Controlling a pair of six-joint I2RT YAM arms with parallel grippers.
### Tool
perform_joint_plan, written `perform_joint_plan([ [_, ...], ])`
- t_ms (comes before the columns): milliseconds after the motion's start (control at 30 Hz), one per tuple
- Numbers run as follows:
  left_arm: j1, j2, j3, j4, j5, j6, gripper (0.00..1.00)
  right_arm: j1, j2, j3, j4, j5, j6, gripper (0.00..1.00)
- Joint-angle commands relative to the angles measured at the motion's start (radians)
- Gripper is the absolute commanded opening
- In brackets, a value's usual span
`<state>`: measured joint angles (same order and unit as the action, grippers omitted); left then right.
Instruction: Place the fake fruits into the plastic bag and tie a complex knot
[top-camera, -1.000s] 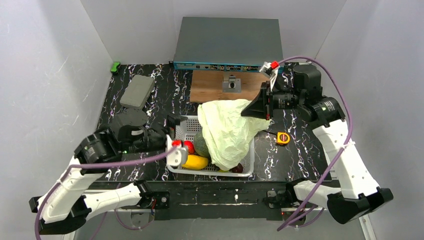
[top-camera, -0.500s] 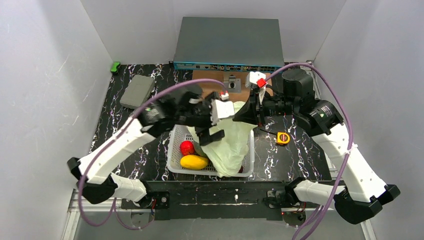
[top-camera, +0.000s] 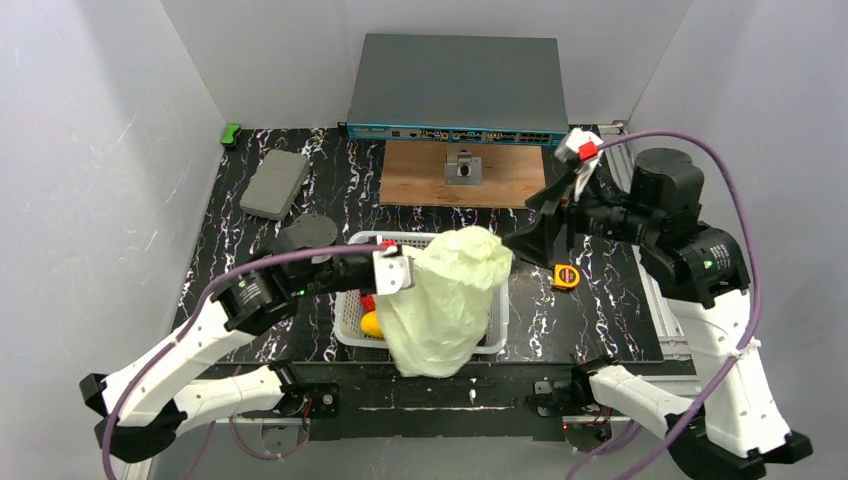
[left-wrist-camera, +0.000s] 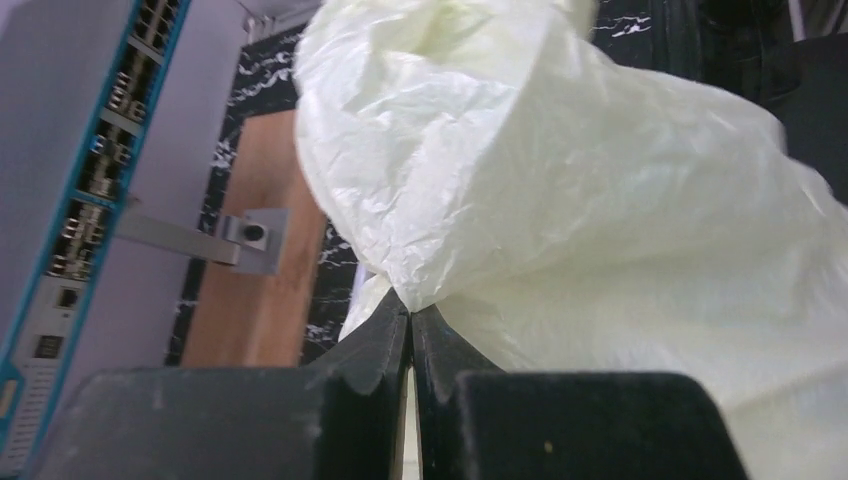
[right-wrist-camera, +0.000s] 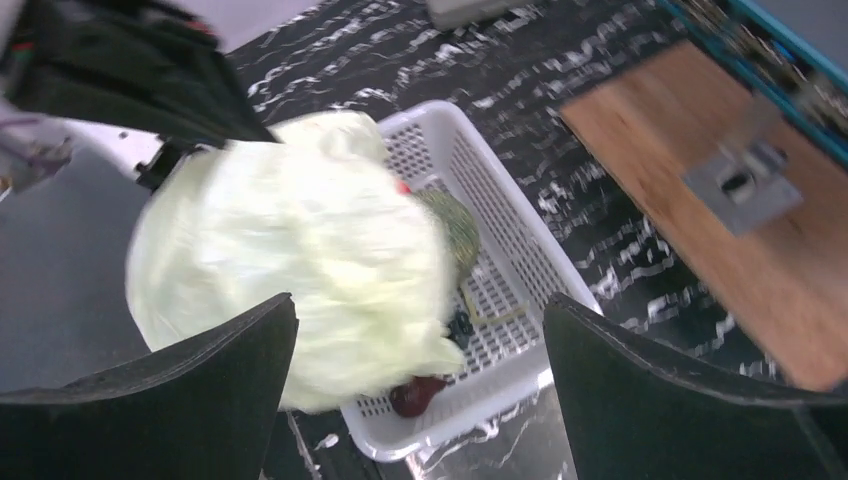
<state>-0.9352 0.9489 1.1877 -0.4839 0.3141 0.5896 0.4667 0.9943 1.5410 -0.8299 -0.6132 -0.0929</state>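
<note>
The pale-green plastic bag (top-camera: 445, 300) hangs bunched over the white basket (top-camera: 500, 335), covering most of it. My left gripper (top-camera: 405, 270) is at the bag's left side, shut on a pinch of its film; in the left wrist view its tips (left-wrist-camera: 411, 310) meet on the plastic bag (left-wrist-camera: 560, 180). My right gripper (top-camera: 530, 235) stands open to the right of the bag, holding nothing. Between its fingers (right-wrist-camera: 420, 300) I see the bag (right-wrist-camera: 290, 250), a green melon (right-wrist-camera: 455, 225), dark grapes (right-wrist-camera: 460, 325) and a dark red plum (right-wrist-camera: 418, 395) in the basket (right-wrist-camera: 520, 270). A yellow mango (top-camera: 370, 323) and a red fruit (top-camera: 368, 302) show at the basket's left.
A yellow tape measure (top-camera: 567, 276) lies right of the basket. Behind it are a wooden board (top-camera: 420, 180) with a metal bracket (top-camera: 463, 167) and a grey network switch (top-camera: 455, 85). A grey block (top-camera: 273, 183) and a small green object (top-camera: 231, 132) sit at the back left.
My left gripper swung over to the bag and shut on its film. The right gripper opened, let the bag go and drew back to the right. The bag shifted toward the basket's front.
</note>
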Motion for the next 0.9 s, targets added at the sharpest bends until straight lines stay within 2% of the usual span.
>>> perform_joint_plan([
  [0,0.003,-0.052,-0.092,0.082,0.013,0.212,0.0,-0.213,0.07,0.011,-0.162,-0.135,0.119,0.98],
  [67,0.003,-0.06,-0.111,0.094,0.005,0.252,0.0,-0.251,0.116,0.003,-0.161,-0.259,0.174,0.98],
  [233,0.001,-0.047,-0.114,0.113,-0.016,0.264,0.0,-0.251,0.156,-0.096,-0.073,-0.465,0.32,0.98],
  [467,-0.003,-0.057,-0.135,0.126,-0.03,0.276,0.0,-0.246,0.143,-0.291,-0.155,-0.516,0.229,0.98],
  [667,-0.008,-0.056,-0.15,0.127,-0.01,0.288,0.0,-0.162,0.138,-0.313,0.066,-0.526,0.358,0.98],
  [700,-0.009,-0.053,-0.151,0.128,-0.005,0.293,0.0,-0.144,0.151,-0.298,0.072,-0.519,0.354,0.94],
  [767,-0.015,-0.048,-0.15,0.128,-0.003,0.298,0.0,-0.126,0.171,-0.269,0.069,-0.528,0.339,0.7],
  [800,-0.017,-0.044,-0.146,0.127,-0.008,0.296,0.0,-0.121,0.175,-0.255,0.071,-0.536,0.329,0.5],
  [833,-0.019,-0.039,-0.138,0.125,-0.015,0.29,0.0,-0.117,0.176,-0.238,0.06,-0.54,0.317,0.23],
  [867,-0.019,-0.033,-0.125,0.113,-0.022,0.285,0.0,-0.117,0.177,-0.211,0.019,-0.528,0.28,0.04],
])
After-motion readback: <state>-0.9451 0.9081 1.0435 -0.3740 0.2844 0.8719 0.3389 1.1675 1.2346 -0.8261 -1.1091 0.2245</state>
